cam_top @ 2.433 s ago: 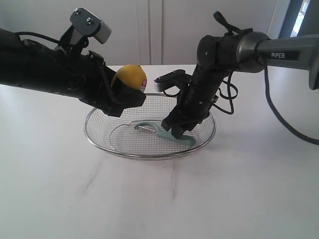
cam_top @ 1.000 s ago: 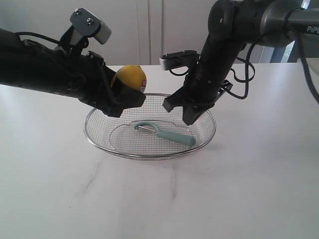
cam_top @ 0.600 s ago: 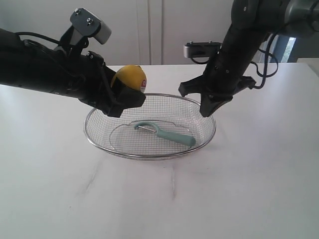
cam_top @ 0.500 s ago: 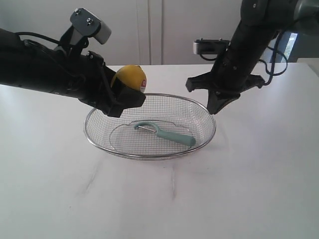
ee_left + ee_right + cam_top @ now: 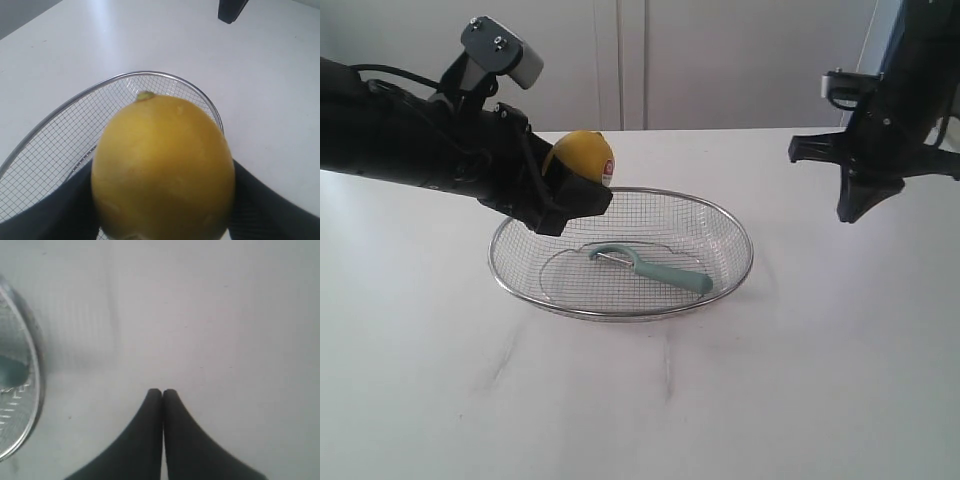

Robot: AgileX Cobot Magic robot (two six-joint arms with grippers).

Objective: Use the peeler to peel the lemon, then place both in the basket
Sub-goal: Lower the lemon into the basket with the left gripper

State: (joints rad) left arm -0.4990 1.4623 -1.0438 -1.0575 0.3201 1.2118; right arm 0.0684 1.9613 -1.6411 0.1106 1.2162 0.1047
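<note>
We see left gripper clamped on the small yellow oval lemon above the rim of the silver wire-mesh basket, teal-handled metal peeler inside, right gripper pinched shut and empty. Released here, the lemon could strike the rim and roll out

A yellow lemon is seen filling the near part of the view, clasped by the left gripper between two dark fingers, one pressed against each flank. A small greenish stem nub is shown at its far end. Beneath and beyond it a wire-mesh basket is seen, its metal rim curving over the white table. A dark tip is cut off at the frame's edge, well apart from the basket.
</note>
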